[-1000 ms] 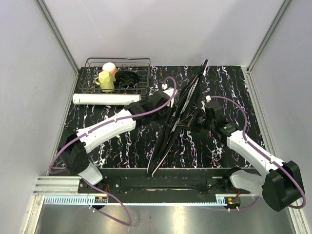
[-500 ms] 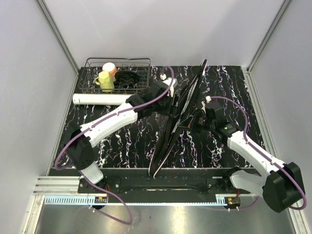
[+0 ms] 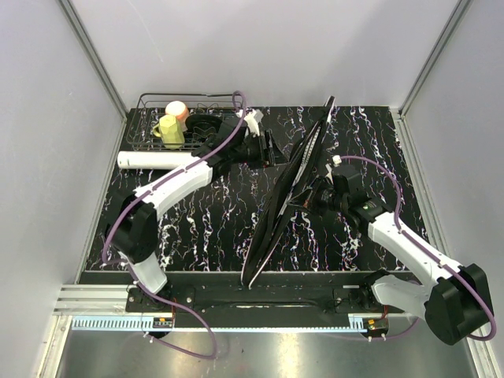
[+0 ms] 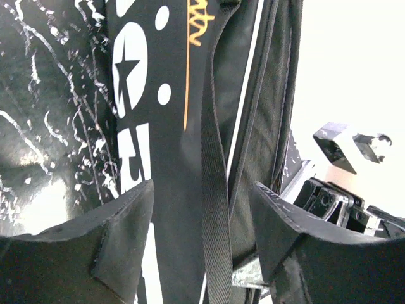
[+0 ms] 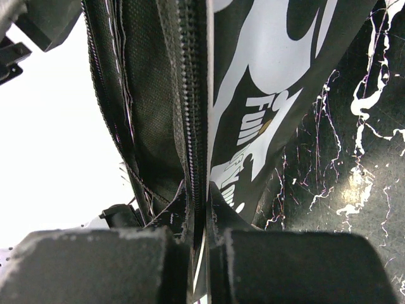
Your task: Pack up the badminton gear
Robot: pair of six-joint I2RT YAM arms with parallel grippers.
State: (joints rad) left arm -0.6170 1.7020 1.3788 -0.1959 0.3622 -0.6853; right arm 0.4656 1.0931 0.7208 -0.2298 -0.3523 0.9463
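On the bench (image 3: 201, 236) the bag (image 3: 277, 213) stands on edge at centre, running 7 to 1 o'clock, right hand (image 3: 319, 197) clenched on its zipper edge from 3 o'clock, left hand (image 3: 270, 150) released and apart at 11 o'clock, tube (image 3: 169, 160) lying at 10 o'clock.

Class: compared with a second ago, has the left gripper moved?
Yes. The left gripper has drawn away from the bag, toward the far-left wire basket, which has stayed put.

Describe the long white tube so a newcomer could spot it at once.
Find the black wire basket in the far-left corner. Directly in front of it lies the long white tube, flat, the only plain white cylinder there.
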